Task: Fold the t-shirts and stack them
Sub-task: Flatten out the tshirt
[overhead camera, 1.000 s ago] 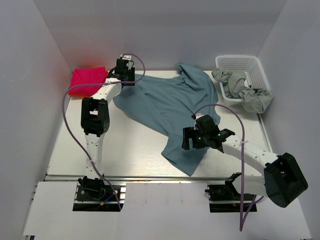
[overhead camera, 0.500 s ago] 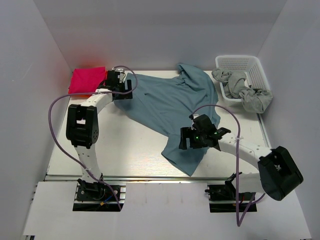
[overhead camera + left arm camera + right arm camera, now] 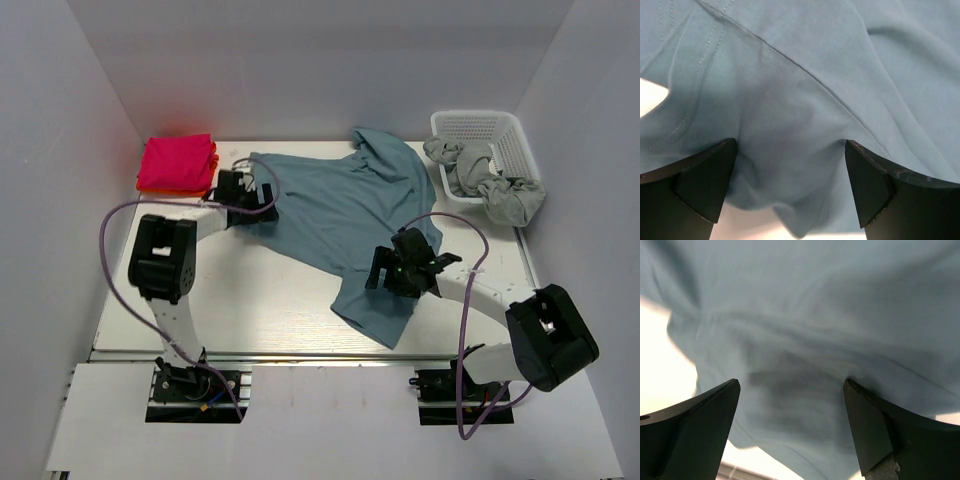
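top external view: the teal t-shirt (image 3: pixel 340 210) lies open on the table just beside the basket (image 3: pixel 497 128), reaching from that basket's near corner out toward the folded pink t-shirt (image 3: pixel 177 163), which sits well apart from the basket at the same back edge. a grey t-shirt (image 3: pixel 485 182) hangs in and over the basket.

a second ago the left gripper (image 3: pixel 245 195) was at the shirt corner farthest from the basket, partly closed. now its jaws stand wide apart and it has drawn back toward its base. the left wrist view shows the left gripper (image 3: pixel 790 190) hanging over the shirt's hem end with nothing pinched. that far corner now lies flatter and more spread. the right gripper (image 3: pixel 400 265) has barely shifted. its jaws were apart then and are apart now, above a sleeve, and its own view shows the right gripper (image 3: pixel 790 425) over loose cloth.

judging by this, the spreading pull is finished and released. the shirt is laid out but wrinkled and skewed, with no fold made yet.
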Robot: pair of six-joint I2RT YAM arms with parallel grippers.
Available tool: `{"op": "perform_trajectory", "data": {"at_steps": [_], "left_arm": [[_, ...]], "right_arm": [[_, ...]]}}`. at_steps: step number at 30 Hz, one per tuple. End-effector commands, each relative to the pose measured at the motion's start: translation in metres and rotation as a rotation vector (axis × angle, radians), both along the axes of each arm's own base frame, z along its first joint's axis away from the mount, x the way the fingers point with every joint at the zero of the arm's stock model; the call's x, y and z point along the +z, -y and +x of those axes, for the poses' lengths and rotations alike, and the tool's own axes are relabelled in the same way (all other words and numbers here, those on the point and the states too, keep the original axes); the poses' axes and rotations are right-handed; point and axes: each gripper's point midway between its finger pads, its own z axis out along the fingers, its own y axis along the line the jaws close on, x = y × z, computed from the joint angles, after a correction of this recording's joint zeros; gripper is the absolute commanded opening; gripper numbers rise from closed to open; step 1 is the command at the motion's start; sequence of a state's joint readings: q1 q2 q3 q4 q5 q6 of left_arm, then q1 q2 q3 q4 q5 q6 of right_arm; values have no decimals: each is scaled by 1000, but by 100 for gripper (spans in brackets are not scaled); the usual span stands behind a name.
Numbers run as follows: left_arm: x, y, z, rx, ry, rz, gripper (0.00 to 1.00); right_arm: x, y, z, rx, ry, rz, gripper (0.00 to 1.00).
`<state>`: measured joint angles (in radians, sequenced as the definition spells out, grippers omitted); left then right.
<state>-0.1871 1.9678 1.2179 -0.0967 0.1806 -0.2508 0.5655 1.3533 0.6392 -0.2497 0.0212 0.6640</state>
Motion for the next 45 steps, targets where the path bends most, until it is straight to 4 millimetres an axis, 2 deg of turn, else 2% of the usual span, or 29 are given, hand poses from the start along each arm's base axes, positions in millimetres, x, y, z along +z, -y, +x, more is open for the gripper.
{"op": "perform_trajectory", "data": {"at_steps": [1,2,3,4,5,7,8,10,12,14,16,17,19,21,22,23,24,26,30,32,34,36,41,44,45], "left_arm": [[-45,-8,-104,65,-318,-17,100],[-44,-7,-118,70,-335,-9,100],[-39,-12,-142,80,-345,-14,100],[-36,-10,-155,77,-347,-17,100],[-42,-6,-183,60,-388,-39,100],[-28,-1,-198,35,-357,-72,100],[-8,4,-201,18,-293,-104,100],[17,4,-193,17,-203,-120,100],[58,2,-172,42,-52,-112,100],[83,-16,-151,133,39,-45,100],[92,-35,-136,227,74,0,100],[103,-41,-125,243,111,32,100],[103,-64,-118,319,106,135,100],[90,-72,-115,330,62,204,100],[90,-75,-109,331,70,210,100],[80,-70,-107,305,46,208,100],[81,-67,-99,279,73,205,98],[76,-61,-94,251,74,191,97],[61,-73,-77,249,64,221,94],[41,-79,-77,250,-6,228,84],[34,-72,-77,236,-31,180,80],[23,-78,-82,264,-51,154,79],[13,-87,-84,295,-70,116,73],[5,-75,-86,246,-92,54,65],[5,-77,-85,249,-94,47,63]], "right_arm": [[-27,61,-13,-176,-82,-198,90],[-25,65,-11,-189,-79,-207,90],[-24,73,-8,-203,-79,-222,90],[-18,76,1,-208,-55,-237,90],[-17,78,4,-206,-53,-250,90],[-13,89,14,-195,-27,-291,90],[-6,88,22,-183,-2,-291,90],[6,85,35,-121,47,-297,90],[27,75,51,-52,126,-275,90],[47,69,62,7,198,-264,90],[60,61,67,31,245,-218,90],[67,60,68,46,270,-212,90],[75,57,67,59,284,-192,90],[81,56,69,61,287,-189,90],[77,56,68,66,266,-197,90],[76,56,66,65,252,-201,90],[79,56,68,68,255,-201,90],[73,58,66,72,228,-219,90],[73,57,66,78,219,-220,90],[74,58,65,76,226,-218,90],[76,61,64,69,233,-222,90],[78,59,64,72,239,-218,90],[81,63,62,64,248,-224,90],[81,63,60,65,247,-224,90],[80,65,60,60,244,-232,90]]}}
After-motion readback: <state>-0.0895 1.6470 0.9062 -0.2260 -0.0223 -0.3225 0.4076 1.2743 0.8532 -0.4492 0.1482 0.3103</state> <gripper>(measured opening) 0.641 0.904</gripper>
